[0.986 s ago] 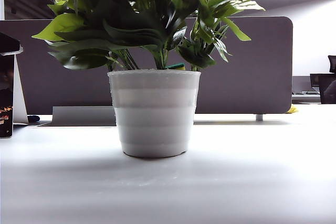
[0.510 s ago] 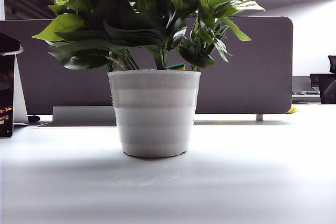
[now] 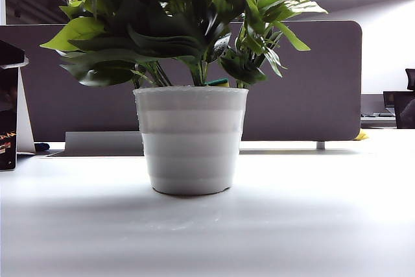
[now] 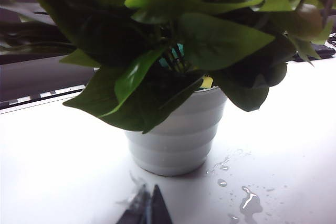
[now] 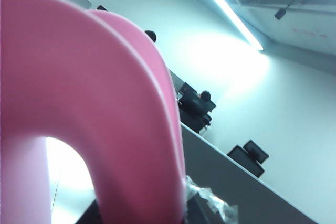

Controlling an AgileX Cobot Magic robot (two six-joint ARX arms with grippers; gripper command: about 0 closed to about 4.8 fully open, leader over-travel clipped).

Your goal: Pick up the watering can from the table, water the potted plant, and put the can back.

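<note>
Currently listed: watering can (image 5: 79, 103) handle is clamped in right tool (image 5: 181, 205); left tool (image 4: 147, 208), tips together, is parked near potted plant (image 4: 178, 135); can-to-plant direction cannot be told.

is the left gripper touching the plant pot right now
Apart. The left wrist view shows the left gripper with its tips together near the camera, and a strip of bare table lies between them and the base of the potted plant.

The wide, flat, matte white-grey table (image 3: 311, 225) carries the leafy potted plant in its white ribbed round pot (image 3: 190, 141). Small water puddles (image 4: 247, 200) lie just beside that pot.
</note>
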